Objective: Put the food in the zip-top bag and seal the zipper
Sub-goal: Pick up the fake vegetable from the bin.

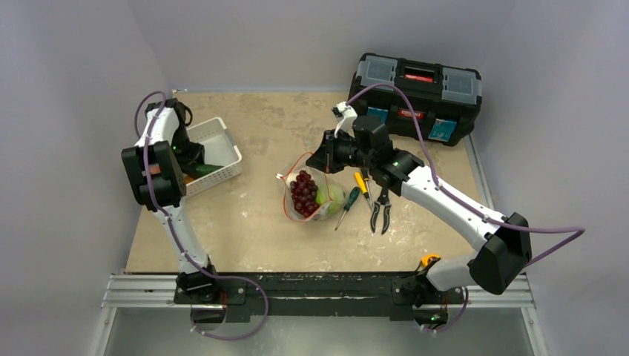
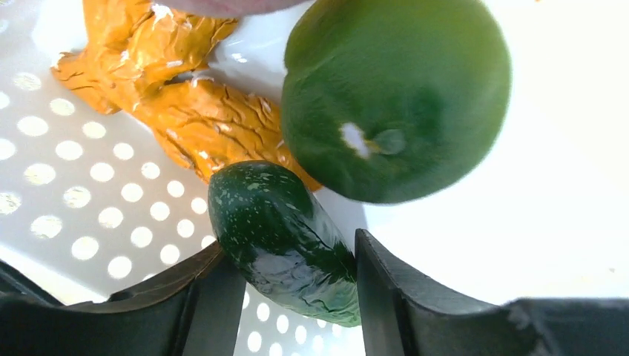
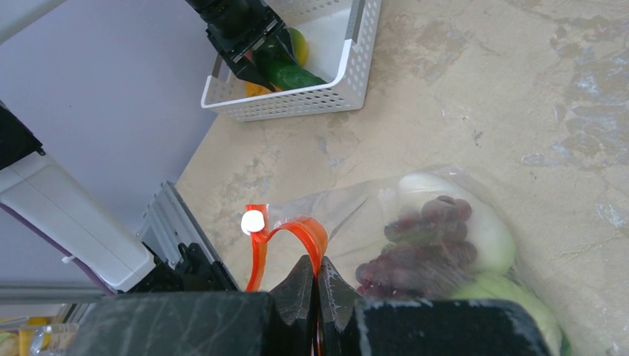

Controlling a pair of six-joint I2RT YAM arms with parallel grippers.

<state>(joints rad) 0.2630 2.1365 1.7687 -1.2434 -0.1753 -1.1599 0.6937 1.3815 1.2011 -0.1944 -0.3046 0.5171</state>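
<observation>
Both hands engaged.
Left hand (image 2: 293,248) apparently clamped on cucumber (image 2: 282,237) inside basket (image 3: 348,74); right hand (image 3: 315,271) pinched together on zipper (image 3: 297,233).

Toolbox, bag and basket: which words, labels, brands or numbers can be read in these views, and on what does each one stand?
No text can be read in any view.
On the toolbox: a red label on the lid and blue stickers on the front, all too small and blurred to read.
On the zip-top bag: a white tab at the zipper, with no print visible.
</observation>
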